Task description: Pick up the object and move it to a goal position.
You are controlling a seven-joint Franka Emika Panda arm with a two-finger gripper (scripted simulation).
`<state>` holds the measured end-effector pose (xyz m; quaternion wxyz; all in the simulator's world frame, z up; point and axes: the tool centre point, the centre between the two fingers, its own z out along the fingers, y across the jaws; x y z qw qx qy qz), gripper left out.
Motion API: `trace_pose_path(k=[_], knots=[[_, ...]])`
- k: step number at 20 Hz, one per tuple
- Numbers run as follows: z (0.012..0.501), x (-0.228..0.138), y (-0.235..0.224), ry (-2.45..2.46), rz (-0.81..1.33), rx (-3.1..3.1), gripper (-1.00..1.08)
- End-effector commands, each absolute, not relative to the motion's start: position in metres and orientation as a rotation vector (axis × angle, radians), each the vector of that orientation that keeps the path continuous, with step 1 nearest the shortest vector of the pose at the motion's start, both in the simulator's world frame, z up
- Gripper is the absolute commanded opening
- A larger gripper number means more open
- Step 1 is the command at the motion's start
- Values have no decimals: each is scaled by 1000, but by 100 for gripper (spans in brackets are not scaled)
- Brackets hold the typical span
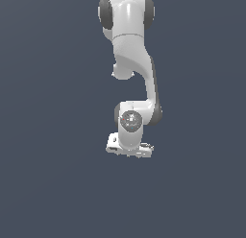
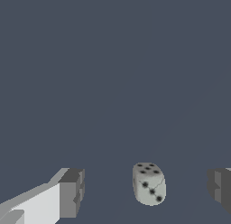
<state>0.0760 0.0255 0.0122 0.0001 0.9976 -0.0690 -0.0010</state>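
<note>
Above the worktop (image 1: 48,184), arm (image 1: 134,64) bent downward.
Jaws spread wide, released; die (image 2: 149,184) between fingers (image 2: 72,191), touching neither.

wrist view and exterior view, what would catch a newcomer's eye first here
In the exterior view, the white arm stands out against a plain dark grey floor, reaching down from the top of the picture. In the wrist view, a pale die with black pips sits between the two dark fingertips of the open end effector, touching neither. The die cannot be made out in the exterior view.
</note>
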Motion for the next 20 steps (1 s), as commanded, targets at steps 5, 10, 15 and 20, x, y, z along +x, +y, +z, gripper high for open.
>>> trace_pose_path(k=[5,10,15,20], knots=[[9,78,25,-218,0,3134,-100],[9,78,25,-218,0,3134,-100],[10,78,25,-218,0,3134,-100],[13,74,22,-218,0,3134,-100]])
